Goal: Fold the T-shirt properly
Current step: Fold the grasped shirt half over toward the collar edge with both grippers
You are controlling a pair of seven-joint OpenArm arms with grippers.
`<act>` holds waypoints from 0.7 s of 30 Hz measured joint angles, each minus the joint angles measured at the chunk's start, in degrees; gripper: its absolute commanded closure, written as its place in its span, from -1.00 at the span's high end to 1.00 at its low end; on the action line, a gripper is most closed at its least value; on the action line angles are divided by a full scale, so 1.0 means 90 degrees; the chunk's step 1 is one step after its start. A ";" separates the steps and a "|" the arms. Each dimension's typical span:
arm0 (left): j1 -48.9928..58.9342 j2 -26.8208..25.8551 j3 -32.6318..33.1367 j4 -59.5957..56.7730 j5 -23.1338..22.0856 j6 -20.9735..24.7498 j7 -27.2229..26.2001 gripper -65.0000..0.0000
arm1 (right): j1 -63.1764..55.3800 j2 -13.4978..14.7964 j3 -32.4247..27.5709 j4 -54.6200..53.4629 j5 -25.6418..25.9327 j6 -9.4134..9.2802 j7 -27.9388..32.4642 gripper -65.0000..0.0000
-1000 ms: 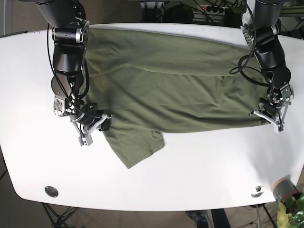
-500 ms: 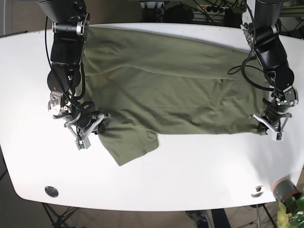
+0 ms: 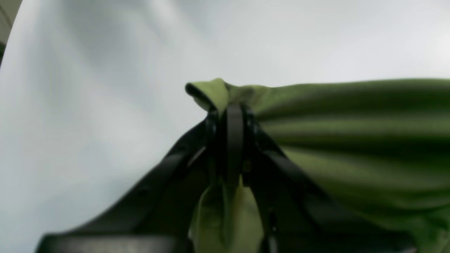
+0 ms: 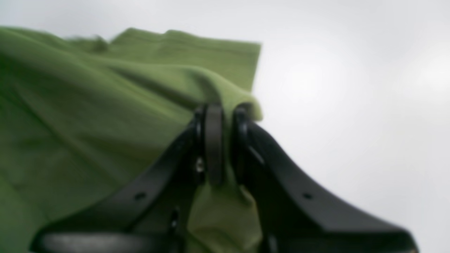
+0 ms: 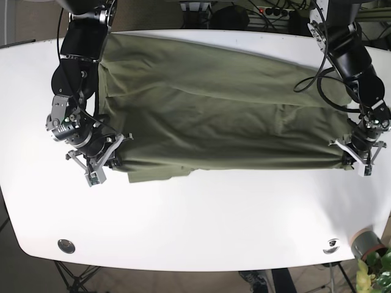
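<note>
The T-shirt (image 5: 220, 104) is olive green and lies spread wide across the white worktop (image 5: 201, 220), its far edge running along the worktop's back rim in the base view. Its near edge is drawn into a nearly straight line stretched between the two tools, with a short flap of cloth sagging just below that line close to the right tool (image 5: 105, 160).

The right tool, on the base view's left, is clamped on the shirt's near corner. In the right wrist view its black fingers (image 4: 213, 140) stand pressed together with a fold of green cloth (image 4: 105, 105) pinched between them; cloth bunches over the fingertips and hangs down behind them, and the rest of the shirt spreads away to that view's left, with bare worktop to the right.

The left tool (image 5: 359, 157), on the base view's right, grips the opposite near corner. In the left wrist view its fingers (image 3: 235, 140) are closed tight on the fabric, a small peak of cloth (image 3: 211, 92) poking up just past the tips, and long ridged folds run off to that view's right.

A metal cup (image 5: 365, 242) and a green plant (image 5: 377, 268) sit at the worktop's near corner, well apart from the left tool.
</note>
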 measured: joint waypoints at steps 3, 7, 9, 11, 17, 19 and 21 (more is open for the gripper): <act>0.0022 0.0007 -0.0117 0.0202 0.0002 -0.0248 0.0316 -1.00 | -0.0304 -0.0017 -0.0005 0.0435 0.0019 0.0000 -0.0024 -0.92; 0.0289 0.0019 -0.0369 0.0680 -0.0085 -0.0483 0.0517 -1.00 | -0.0821 -0.0027 -0.0015 0.1003 0.0080 0.0024 -0.0029 -0.92; 0.0483 0.0017 -0.0442 0.0877 -0.0027 -0.0488 0.0675 -1.00 | -0.1083 -0.0017 -0.0017 0.1236 0.0056 0.0017 -0.0044 -0.92; 0.0651 0.0017 -0.0452 0.1010 0.0005 -0.0488 0.0848 -1.00 | -0.1292 -0.0015 -0.0015 0.1384 0.0056 0.0022 -0.0078 -0.92; 0.1239 0.0039 -0.0459 0.1800 -0.0046 -0.0491 0.0964 -1.00 | -0.2028 -0.0104 0.0138 0.1846 0.0097 0.0049 0.0000 -0.92; 0.1406 0.0036 -0.0459 0.1940 -0.0044 -0.0493 0.0979 -1.00 | -0.2186 -0.0202 0.0306 0.1843 0.0051 0.0053 -0.0083 -0.92; 0.1537 0.0036 -0.0454 0.1991 -0.0044 -0.0495 0.0976 -1.00 | -0.2341 -0.0296 0.0447 0.1851 0.0058 0.0053 -0.0041 -0.92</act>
